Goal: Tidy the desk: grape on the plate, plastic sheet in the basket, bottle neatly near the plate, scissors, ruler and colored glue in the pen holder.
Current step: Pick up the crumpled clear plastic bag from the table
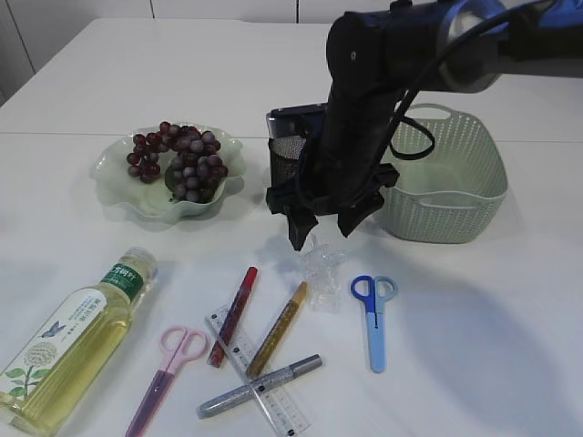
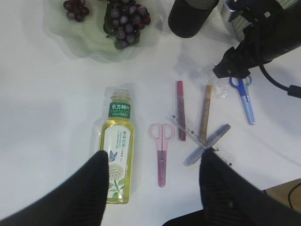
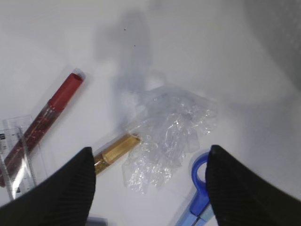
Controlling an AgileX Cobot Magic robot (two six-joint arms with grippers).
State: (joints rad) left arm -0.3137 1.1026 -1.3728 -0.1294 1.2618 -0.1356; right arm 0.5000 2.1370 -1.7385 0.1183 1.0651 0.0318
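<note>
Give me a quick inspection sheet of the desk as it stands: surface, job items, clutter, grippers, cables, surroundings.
Surface: white table, no spills seen.
Grapes: already on the green plate.
Plastic sheet: crumpled on the table, not in the basket.
Bottle: lying on its side, front left.
Pink scissors, blue scissors, ruler: loose on the table.
Glue pens: red, gold, silver, the silver one lying across the ruler.
Pen holder: black mesh, partly behind the arm.
Clutter: nothing seen.
Right gripper: open, above the plastic sheet.
Left gripper: open, high above the bottle and pink scissors.
Cables: black cable along the right arm.
Surroundings: pale wall panels behind.
</note>
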